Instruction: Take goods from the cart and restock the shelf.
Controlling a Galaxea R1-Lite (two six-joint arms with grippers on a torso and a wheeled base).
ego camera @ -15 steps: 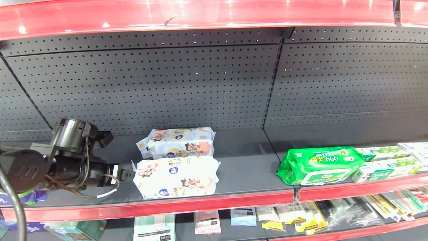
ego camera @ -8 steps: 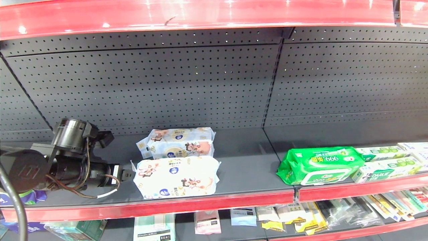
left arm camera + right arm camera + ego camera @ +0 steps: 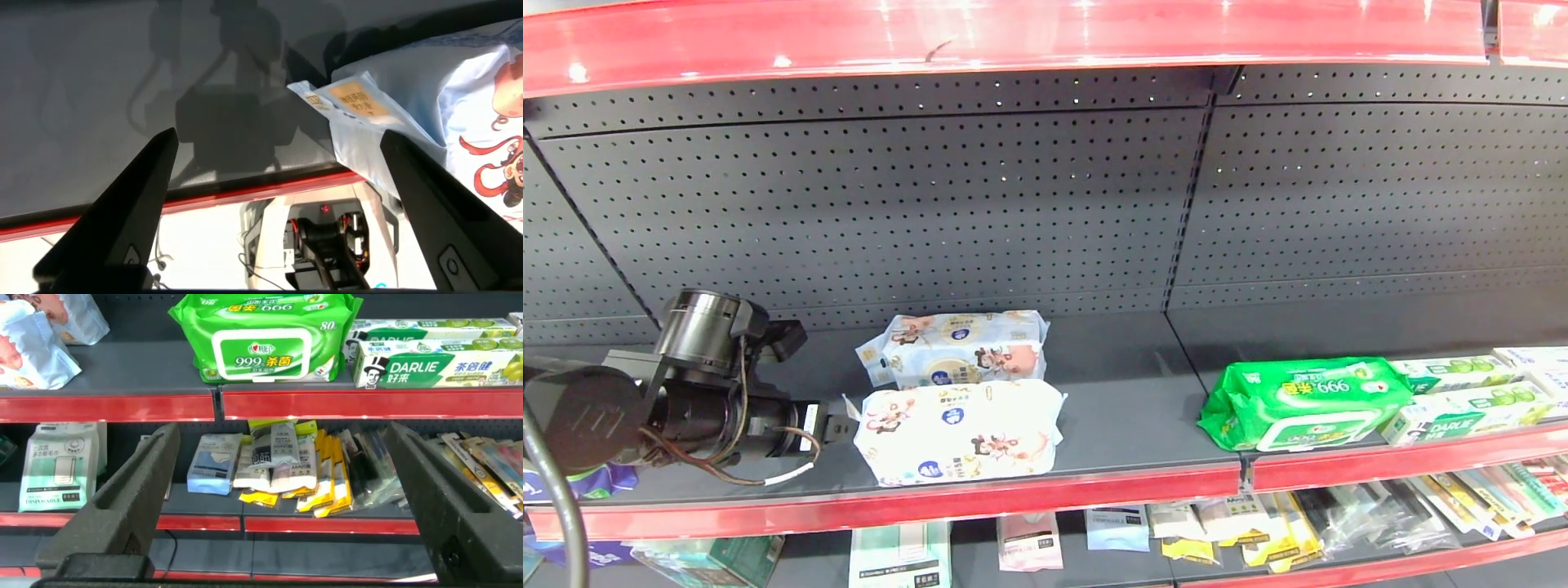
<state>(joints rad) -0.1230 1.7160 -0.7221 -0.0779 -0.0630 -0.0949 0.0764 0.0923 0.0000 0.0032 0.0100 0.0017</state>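
Leftmost, the left arm lies low over the shelf (image 3: pixel 1127 408), its left gripper (image 3: pixel 837 426) pointing right at the front tissue pack (image 3: pixel 960 433). From the left wrist view, that gripper (image 3: pixel 278 139) is spread wide and holds nothing. The pack's sealed end (image 3: pixel 359 106) pokes in just beside one finger (image 3: pixel 425 196), and whether they touch I cannot tell.

The front tissue pack lies flat near the shelf's red edge, slightly askew. Right behind it, touching or nearly so, a second tissue pack (image 3: pixel 964 347) of the same print lies closer to the pegboard (image 3: pixel 931 204).

Further right, past the shelf's seam and well apart from the tissue packs, a green wipes pack (image 3: pixel 1303 400) lies flat at the front edge. Just beside it on the right are toothpaste boxes (image 3: pixel 1462 408), laid lengthwise in rows.

Below, the next shelf down carries small hanging-type packets (image 3: pixel 1241 523) in a loose row.

The right gripper (image 3: pixel 283 431) is also spread wide and holds nothing. It faces the shelving front from a little way off, with the wipes pack (image 3: pixel 265 335) and toothpaste boxes (image 3: pixel 433 367) above its fingers and the small packets (image 3: pixel 278 457) between them.
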